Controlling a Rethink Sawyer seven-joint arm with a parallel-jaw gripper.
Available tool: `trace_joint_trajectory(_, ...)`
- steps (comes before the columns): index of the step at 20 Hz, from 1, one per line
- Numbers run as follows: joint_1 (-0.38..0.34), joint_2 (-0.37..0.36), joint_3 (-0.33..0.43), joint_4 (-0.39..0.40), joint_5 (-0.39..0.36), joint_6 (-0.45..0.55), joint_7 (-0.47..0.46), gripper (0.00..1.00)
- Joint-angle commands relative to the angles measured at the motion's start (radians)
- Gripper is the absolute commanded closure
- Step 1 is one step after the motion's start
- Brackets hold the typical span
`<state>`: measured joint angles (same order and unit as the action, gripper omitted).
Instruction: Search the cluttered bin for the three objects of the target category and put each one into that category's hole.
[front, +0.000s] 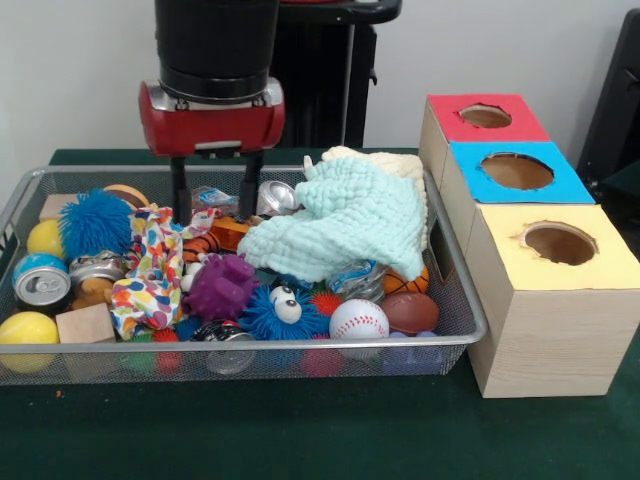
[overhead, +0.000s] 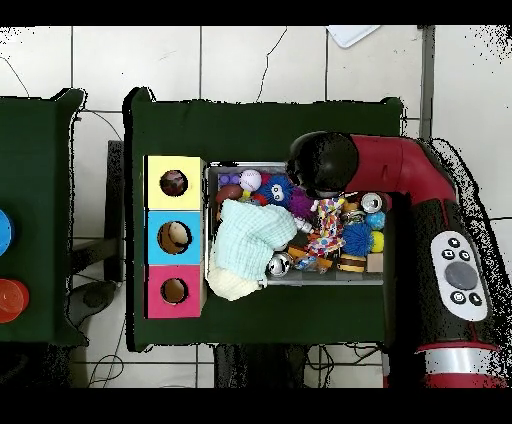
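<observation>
My gripper (front: 215, 212) hangs open over the front of the wire bin (front: 300, 343), left of the middle. Its two black fingers (front: 180, 195) hang well above the clutter, with nothing between them. Some way below the tips lie a purple spiky ball and the front end of a multicoloured cloth (front: 150, 265). A baseball (front: 358, 318) and a brown football (front: 410, 311) rest at the front right. The purple spiky ball (front: 220, 285) and a blue spiky ball with eyes (front: 280, 308) sit mid-front. In the overhead view the arm's black wrist (overhead: 323, 163) hides the gripper.
A mint knitted cloth (front: 345, 220) covers the bin's right back. Cans (front: 42, 283), yellow balls (front: 27, 328), a wooden block (front: 85, 323) and a blue fluffy ball (front: 95, 222) fill the left. Beside the bin stands a box with red (front: 485, 116), blue (front: 517, 171) and yellow (front: 560, 243) holes.
</observation>
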<state>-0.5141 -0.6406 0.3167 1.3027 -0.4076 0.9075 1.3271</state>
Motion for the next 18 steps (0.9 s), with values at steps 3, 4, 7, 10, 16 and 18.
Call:
trace_joint_trajectory(3, -0.077, 0.091, 0.097, 0.027, -0.107, -0.029, -0.299, 0.00)
trace_joint_trajectory(4, -0.083, 0.105, 0.100, 0.025, -0.121, -0.040, -0.305, 0.00)
trace_joint_trajectory(7, -0.102, 0.132, 0.111, 0.025, -0.155, -0.069, -0.309, 0.00)
trace_joint_trajectory(10, -0.118, 0.144, 0.122, 0.033, -0.172, -0.079, -0.304, 0.00)
trace_joint_trajectory(16, -0.122, 0.182, 0.128, 0.030, -0.217, -0.101, -0.277, 0.00)
trace_joint_trajectory(18, -0.121, 0.197, 0.126, 0.023, -0.232, -0.096, -0.271, 0.00)
